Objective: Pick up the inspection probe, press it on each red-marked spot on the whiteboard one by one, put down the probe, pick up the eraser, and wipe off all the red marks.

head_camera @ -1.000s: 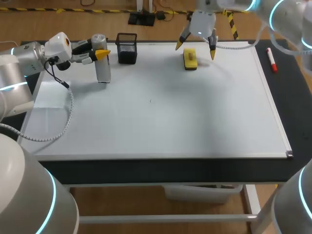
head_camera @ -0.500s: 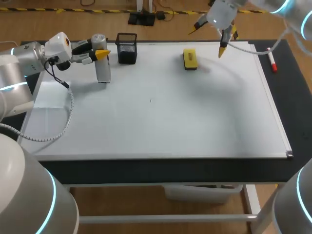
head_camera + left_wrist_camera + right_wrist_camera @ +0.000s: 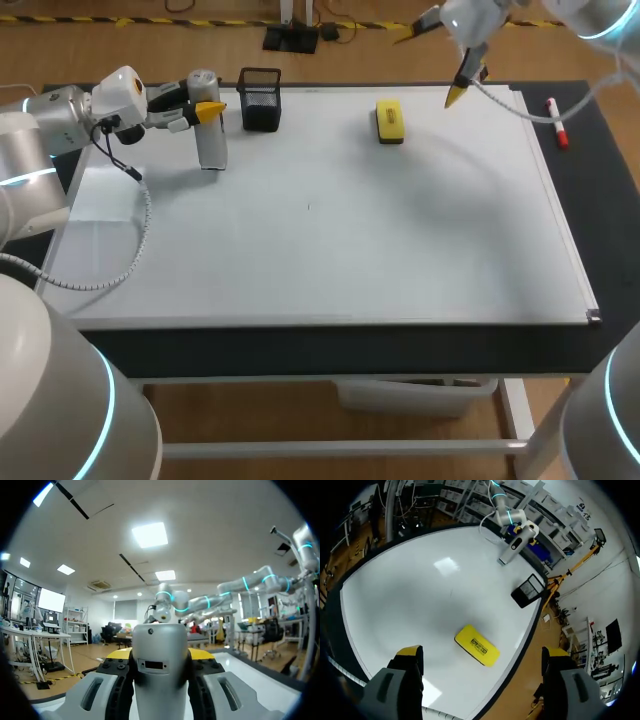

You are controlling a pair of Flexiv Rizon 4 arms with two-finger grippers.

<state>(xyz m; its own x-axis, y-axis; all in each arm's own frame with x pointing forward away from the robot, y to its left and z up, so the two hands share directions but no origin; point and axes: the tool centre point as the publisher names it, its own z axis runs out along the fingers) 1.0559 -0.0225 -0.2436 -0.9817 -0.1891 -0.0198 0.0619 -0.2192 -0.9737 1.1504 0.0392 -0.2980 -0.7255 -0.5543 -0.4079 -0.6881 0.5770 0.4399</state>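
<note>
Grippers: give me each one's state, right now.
Left gripper: shut on the inspection probe.
Right gripper: open, holding nothing.

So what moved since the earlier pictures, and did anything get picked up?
The right gripper, open, lifted away from above the eraser and swung right along the whiteboard's far edge, taking nothing. The eraser stayed where it was. The left gripper stayed shut on the probe beside the black cup, and the red marker did not move.
</note>
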